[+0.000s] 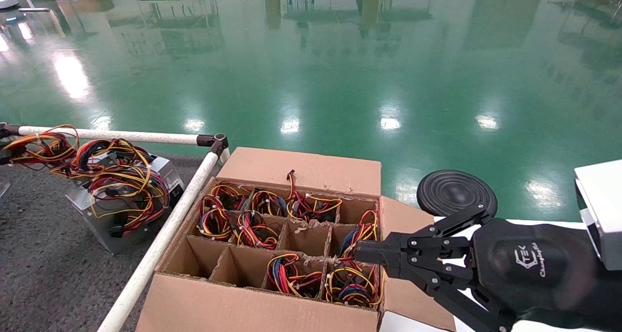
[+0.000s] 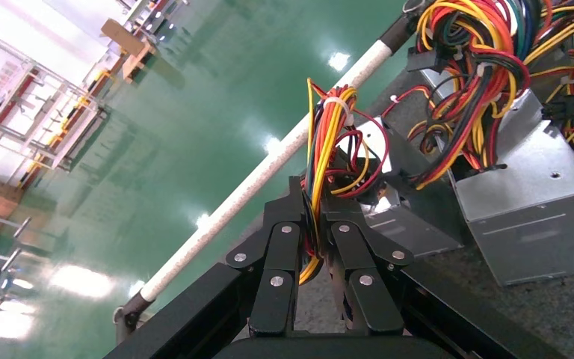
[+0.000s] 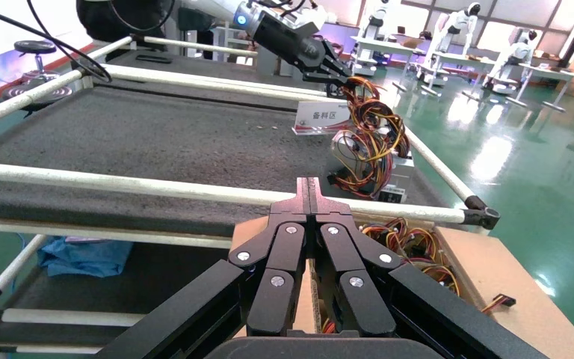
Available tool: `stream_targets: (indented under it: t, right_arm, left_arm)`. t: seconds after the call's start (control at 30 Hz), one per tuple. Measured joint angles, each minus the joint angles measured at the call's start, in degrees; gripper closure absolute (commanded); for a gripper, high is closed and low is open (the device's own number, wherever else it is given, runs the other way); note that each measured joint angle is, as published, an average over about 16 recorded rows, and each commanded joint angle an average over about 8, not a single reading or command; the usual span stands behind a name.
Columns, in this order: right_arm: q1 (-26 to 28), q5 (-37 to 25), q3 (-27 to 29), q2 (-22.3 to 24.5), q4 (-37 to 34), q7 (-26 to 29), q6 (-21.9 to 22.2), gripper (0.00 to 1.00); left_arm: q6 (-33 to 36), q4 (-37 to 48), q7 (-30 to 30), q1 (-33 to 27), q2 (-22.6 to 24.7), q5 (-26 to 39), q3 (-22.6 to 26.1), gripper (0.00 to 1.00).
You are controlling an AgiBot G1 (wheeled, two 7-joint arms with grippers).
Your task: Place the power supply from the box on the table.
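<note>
My left gripper (image 2: 316, 187) is shut on the tied red, yellow and black wire bundle (image 2: 327, 127) of a power supply (image 2: 407, 224). Its silver body lies just past the jaws on the dark speckled table (image 1: 39, 254), beside another power supply (image 2: 527, 198). In the head view these two sit as a pile (image 1: 121, 200) by the white rail, and the held wires (image 1: 41, 145) reach the left edge. The cardboard box (image 1: 301, 169) stands beside the table, with wire bundles in several cells. My right gripper (image 1: 358, 253) is shut and empty over the box's right cells.
The white pipe rail (image 1: 160, 235) runs between table and box. A black round disc (image 1: 456, 192) stands over the green floor behind my right arm. A white label sign (image 3: 320, 117) stands on the table near the power supplies. Green floor lies beyond.
</note>
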Motion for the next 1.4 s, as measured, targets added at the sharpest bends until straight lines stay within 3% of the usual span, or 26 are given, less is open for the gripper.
stream_targets:
  t: [1.4]
  right_arm:
    - [0.00,0.00,0.00,0.00,0.00,0.00,0.00,1.00]
  left_arm:
    - [3.78,-4.15,-2.88,-1.90,1.88,-0.90,2.09,0.00]
